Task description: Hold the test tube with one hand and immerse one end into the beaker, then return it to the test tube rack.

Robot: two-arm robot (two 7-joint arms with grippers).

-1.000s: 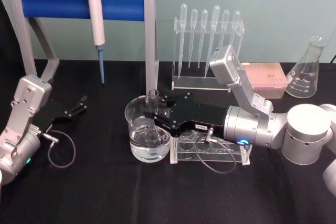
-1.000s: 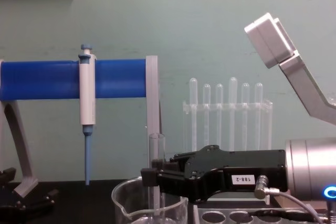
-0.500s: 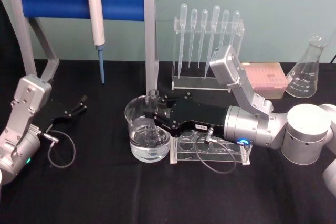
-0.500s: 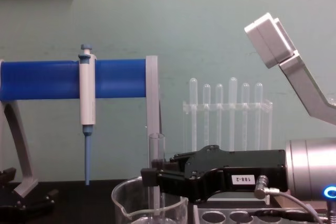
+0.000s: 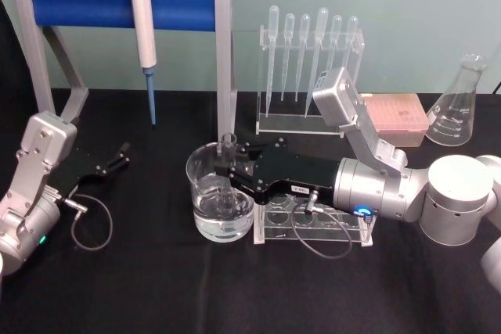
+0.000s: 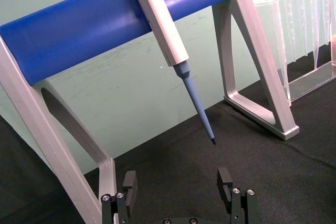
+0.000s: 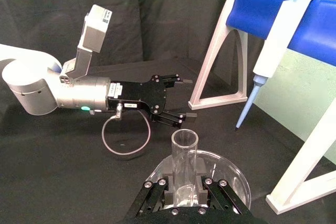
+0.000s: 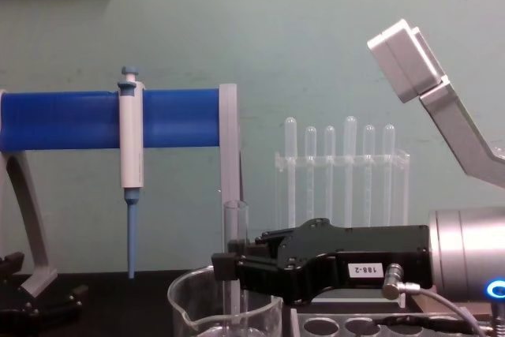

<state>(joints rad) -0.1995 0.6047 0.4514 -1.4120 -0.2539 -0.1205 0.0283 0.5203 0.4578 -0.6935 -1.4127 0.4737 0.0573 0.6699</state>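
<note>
Nothing moved: right hand [image 5: 227,167] clamps test tube [image 5: 228,143] upright in beaker [image 5: 201,175]; skewed lift could clip rim. Left hand [image 5: 120,156] parked open, left edge.

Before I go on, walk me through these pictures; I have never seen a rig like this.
This is a two-armed robot at a black table. One picture looks down from its head, one looks across from its chest, and each wrist carries a camera. The right gripper has its jaws shut on a glass test tube, upright, with its lower end inside a beaker that holds some clear liquid. Beside the beaker stands the test tube rack. The left gripper is open, low at the table's left, idle. Behind stand a pipettor hung on a blue stand, a row of plastic pipettes and a conical flask.
</note>
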